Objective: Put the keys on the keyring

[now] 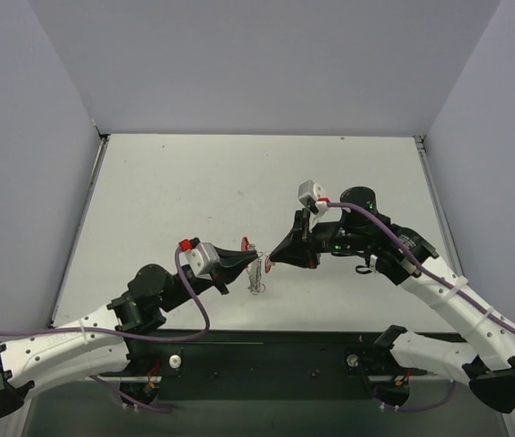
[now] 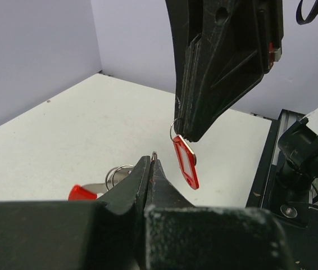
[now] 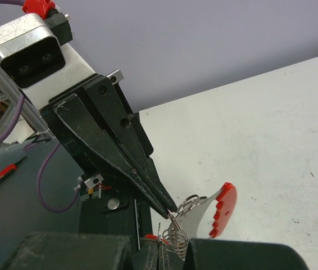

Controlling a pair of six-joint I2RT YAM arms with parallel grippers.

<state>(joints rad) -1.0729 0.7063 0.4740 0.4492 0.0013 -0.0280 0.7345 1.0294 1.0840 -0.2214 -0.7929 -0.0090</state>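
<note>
The left gripper (image 2: 152, 159) has its 2 fingers pressed together. It looks like it pinches a wire ring that the key (image 2: 82, 193) hangs from, but the finger hides the exact spot. The right gripper (image 2: 185, 134) is pressed together too. It pinches the small silver keyring (image 2: 172, 129) at its very tip, and a red tag (image 2: 186, 163) hangs from that ring.

Both tips nearly meet in the air over the table (image 1: 194, 191), in the low middle of the top view. The key and keyring are right there between them.

To do this step well, I think 1 gripper should hold steady while the other makes tiny, slow moves. The end of the ring's wire has to slip into the key's hole, then the key should slide round the coil. A hard pull could yank the ring out of the pinch.

In the left wrist view the key's long side runs from its red head at the lower left, up and right towards the left gripper's tip. In the right wrist view the red head points right. The tag hangs nearly straight down.
</note>
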